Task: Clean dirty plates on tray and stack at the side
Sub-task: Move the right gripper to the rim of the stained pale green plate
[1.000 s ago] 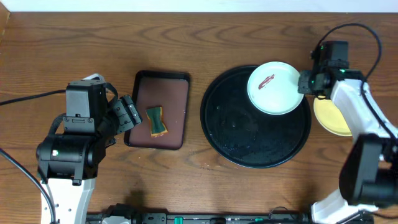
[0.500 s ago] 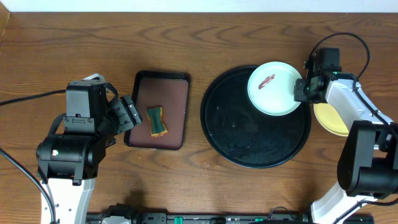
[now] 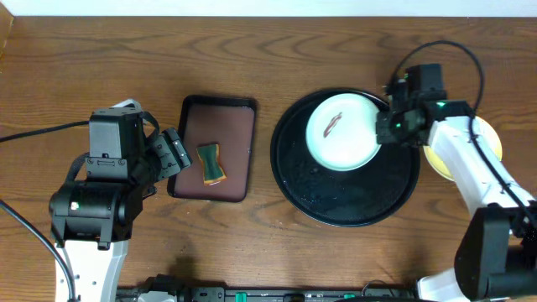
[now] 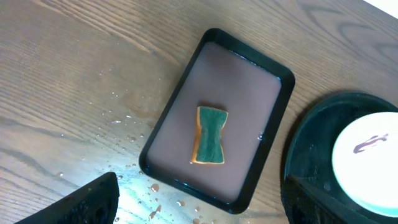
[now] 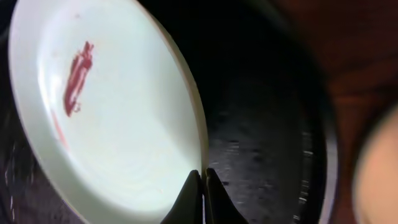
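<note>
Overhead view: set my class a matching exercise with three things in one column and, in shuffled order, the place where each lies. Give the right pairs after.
Things
1. sponge
2. smeared plate
3. yellow plate

Places
A. on the round black tray
B. on the tabletop, right of the black tray
C. in the brown rectangular tray

Pairs: 1-C, 2-A, 3-B
</note>
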